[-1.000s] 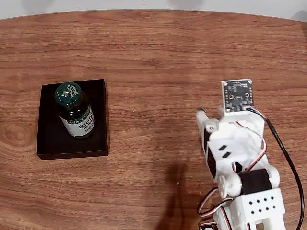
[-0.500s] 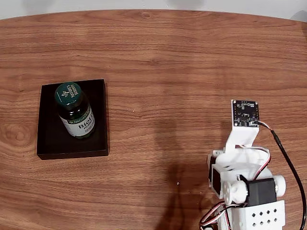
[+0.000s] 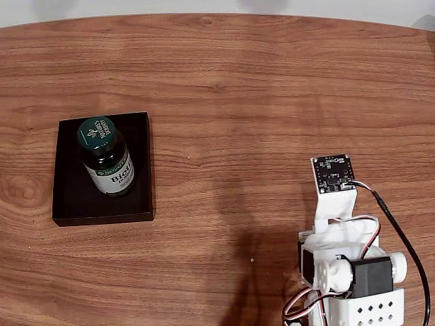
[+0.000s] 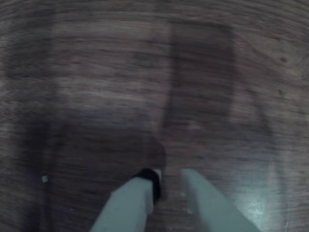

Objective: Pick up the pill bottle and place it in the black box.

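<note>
The pill bottle (image 3: 107, 156), dark amber with a green cap and a white-and-green label, stands inside the black box (image 3: 68, 204) at the left of the fixed view. The white arm (image 3: 340, 251) is folded up at the bottom right, far from the box, with its wrist camera board (image 3: 333, 173) on top. In the blurred wrist view my gripper (image 4: 170, 182) hangs over bare wood. Its two pale fingers (image 4: 130, 203) converge to a narrow slit with nothing between them.
The brown wooden table (image 3: 238, 88) stretches bare between the box and the arm. Its far edge curves along the top of the fixed view. A black cable (image 3: 401, 238) runs down the arm's right side.
The arm has drawn back toward the bottom edge and folded lower; its camera board shifted downward. The bottle and the box have stayed put.
</note>
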`<action>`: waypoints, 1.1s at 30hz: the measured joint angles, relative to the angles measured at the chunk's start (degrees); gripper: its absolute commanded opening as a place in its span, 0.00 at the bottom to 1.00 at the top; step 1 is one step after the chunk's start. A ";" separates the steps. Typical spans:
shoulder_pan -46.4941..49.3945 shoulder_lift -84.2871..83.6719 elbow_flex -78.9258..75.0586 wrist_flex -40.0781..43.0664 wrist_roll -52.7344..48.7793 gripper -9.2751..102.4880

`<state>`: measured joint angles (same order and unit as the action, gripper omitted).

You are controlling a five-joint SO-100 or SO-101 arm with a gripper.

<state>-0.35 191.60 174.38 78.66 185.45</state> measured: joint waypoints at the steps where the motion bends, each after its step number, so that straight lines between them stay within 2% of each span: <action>1: -0.44 0.00 0.00 0.00 0.00 0.08; 13: -1.32 0.09 -0.18 0.00 4.13 0.09; 33: -0.09 0.09 -0.18 0.09 0.88 0.09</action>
<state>-0.44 191.69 174.20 78.75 186.33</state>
